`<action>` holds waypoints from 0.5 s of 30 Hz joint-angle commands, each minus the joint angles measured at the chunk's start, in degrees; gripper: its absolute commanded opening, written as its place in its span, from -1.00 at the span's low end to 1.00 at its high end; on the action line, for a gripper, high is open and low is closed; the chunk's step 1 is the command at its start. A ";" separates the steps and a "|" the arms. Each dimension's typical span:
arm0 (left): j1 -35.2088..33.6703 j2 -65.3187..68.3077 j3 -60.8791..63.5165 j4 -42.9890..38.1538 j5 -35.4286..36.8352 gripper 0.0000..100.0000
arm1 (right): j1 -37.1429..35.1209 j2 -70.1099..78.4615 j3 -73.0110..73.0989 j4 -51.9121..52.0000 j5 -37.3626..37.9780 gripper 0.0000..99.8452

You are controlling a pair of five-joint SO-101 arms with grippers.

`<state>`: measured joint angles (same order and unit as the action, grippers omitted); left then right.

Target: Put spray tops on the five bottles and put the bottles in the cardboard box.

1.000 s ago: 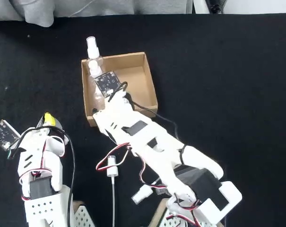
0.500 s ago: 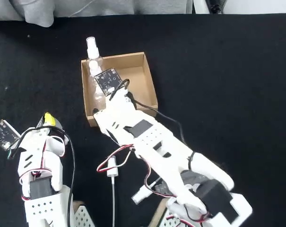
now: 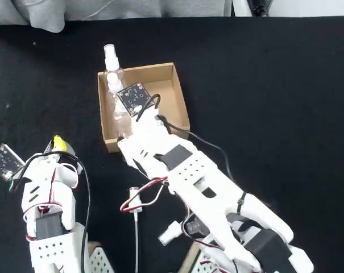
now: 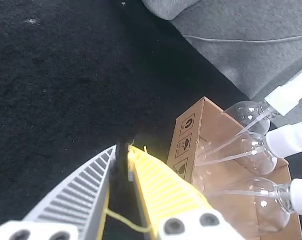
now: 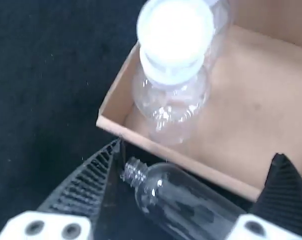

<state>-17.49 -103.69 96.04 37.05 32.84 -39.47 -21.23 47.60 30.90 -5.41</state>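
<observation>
Right arm shifted slightly | right pincer [image 5: 195, 160] open, uncapped bottle [image 5: 190, 205] between fingers, beside cardboard box [image 5: 250, 90] wall

Capped bottles [image 3: 112, 79] in box [image 3: 167, 94]; uncapped bottle [image 5: 185, 200] outside

A black surface [image 3: 285, 85], matt and slightly fuzzy, takes up most of the high view. Grey fabric [image 3: 177, 7] lies along the surface's far edge and touches it. Toward the surface's far left corner, a rounded fold [image 3: 44, 17] of that fabric spills over the edge onto the black. A thin pale cord [image 3: 98, 10] crosses the fabric just beyond the surface's far edge. Past the far right stretch of that edge there is a white strip [image 3: 314, 7]. Just beside it is a dark object [image 3: 258, 7], cut off too much to name. A pale speck of lint [image 3: 34, 42] sits on the surface near the fold. In the left wrist view, a stitched seam [image 4: 225, 41] runs along the fabric near the surface's edge.
</observation>
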 commanded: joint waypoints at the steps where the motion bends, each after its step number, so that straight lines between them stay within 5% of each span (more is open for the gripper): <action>1: -0.48 -0.62 1.36 -1.41 -0.44 -0.94 | -1.41 -4.18 -2.51 2.81 2.29 -0.24; 15: -0.48 -0.62 1.36 -1.41 -0.44 -0.94 | -1.41 -14.55 -2.68 16.53 9.85 -0.24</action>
<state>-17.49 -103.69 96.04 37.05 32.84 -39.47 -31.16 47.60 44.53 2.77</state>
